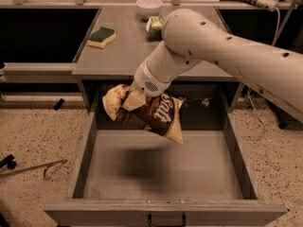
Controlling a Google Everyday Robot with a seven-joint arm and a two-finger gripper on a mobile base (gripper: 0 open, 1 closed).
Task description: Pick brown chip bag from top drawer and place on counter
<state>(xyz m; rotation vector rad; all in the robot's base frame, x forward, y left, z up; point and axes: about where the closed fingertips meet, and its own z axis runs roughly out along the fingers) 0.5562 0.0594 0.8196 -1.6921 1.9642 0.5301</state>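
Observation:
The brown chip bag (151, 115), dark brown with cream-yellow ends and white "Salt" lettering, hangs in the air above the open top drawer (161, 167), just in front of the counter's front edge. My gripper (134, 100) is shut on the bag's upper left part and holds it clear of the drawer floor. The white arm comes in from the right, over the counter (128, 46). The drawer floor is bare, with the bag's shadow on it.
On the counter lie a green and yellow sponge (102, 36), a white bowl (148, 6) and a green chip bag (155, 23), partly hidden by the arm. Speckled floor lies on both sides of the drawer. A metal rod (33, 168) lies on the floor at left.

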